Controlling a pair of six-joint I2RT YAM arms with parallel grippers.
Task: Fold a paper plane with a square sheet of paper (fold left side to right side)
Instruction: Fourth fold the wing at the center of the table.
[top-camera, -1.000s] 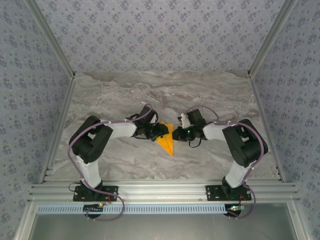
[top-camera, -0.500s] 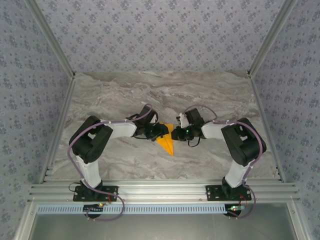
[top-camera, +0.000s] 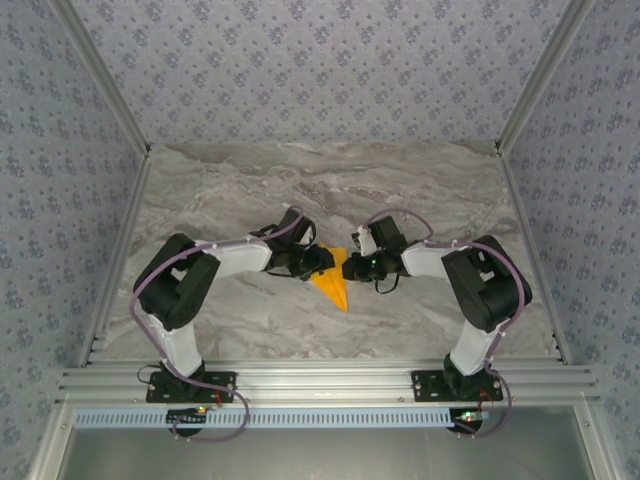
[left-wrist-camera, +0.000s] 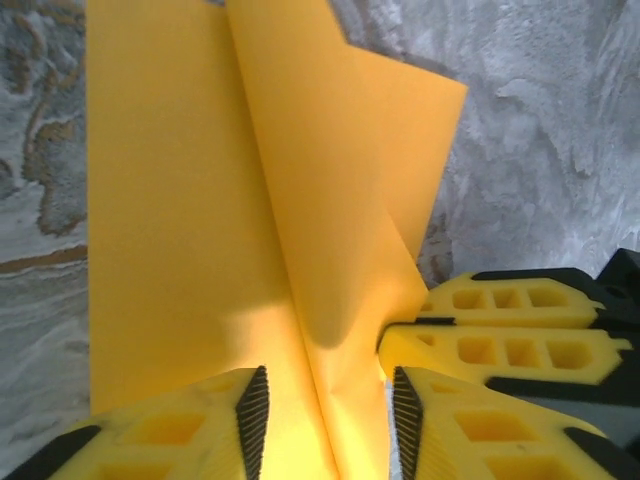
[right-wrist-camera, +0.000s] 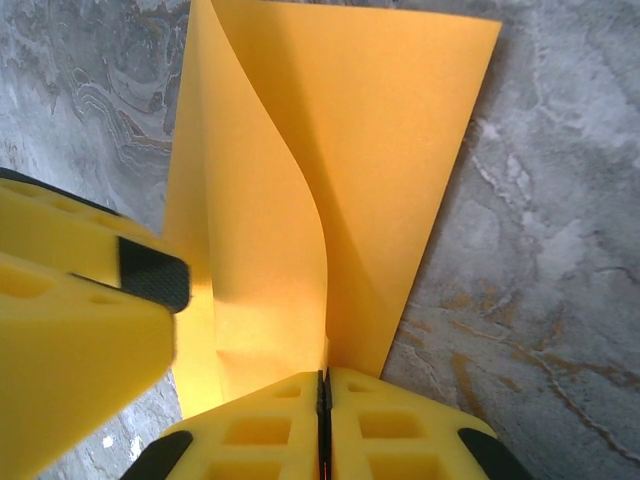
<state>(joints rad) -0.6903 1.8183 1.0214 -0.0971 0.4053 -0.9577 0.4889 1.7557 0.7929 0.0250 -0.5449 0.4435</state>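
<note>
Your left end effector (left-wrist-camera: 328, 405), jaws apart astride the raised fold of the paper (left-wrist-camera: 190, 200), your right end effector (right-wrist-camera: 322, 400) clamped on its edge, bench (right-wrist-camera: 540, 250) beneath

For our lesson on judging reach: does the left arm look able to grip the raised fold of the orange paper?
Probably yes. The left gripper straddles the raised fold of the paper, jaws apart. The right gripper, shut on the paper alongside, sits close but seems to leave room.
</note>
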